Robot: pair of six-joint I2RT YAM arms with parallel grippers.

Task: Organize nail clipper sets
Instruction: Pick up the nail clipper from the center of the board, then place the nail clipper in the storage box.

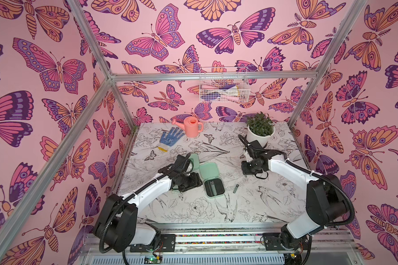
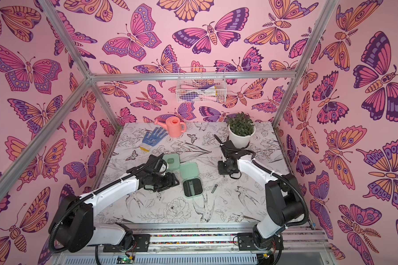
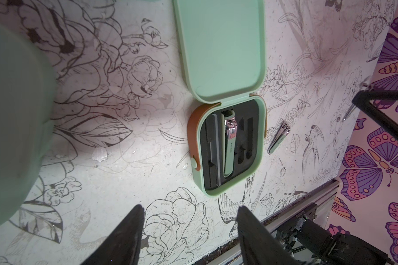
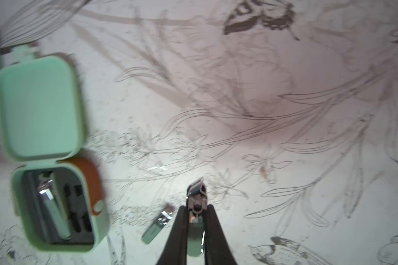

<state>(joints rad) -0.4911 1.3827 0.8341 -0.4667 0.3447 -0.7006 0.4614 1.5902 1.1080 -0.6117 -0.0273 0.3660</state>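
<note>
R gripper (image 4: 196, 210) is pinched onto 1 small clipper (image 4: 197, 191). L gripper (image 3: 190, 208) is spread, w/ nothing between. 1 open case (image 1: 213, 187) is laid on the table (image 1: 193, 206), 1 large clipper (image 3: 230, 146) seated in its tray; 1 loose clipper (image 1: 235, 188) is seen just beside it.

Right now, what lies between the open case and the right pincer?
A loose clipper lies between the open case and the right pincer, touching neither; the right wrist view shows it. The pincer grips a second clipper.
</note>
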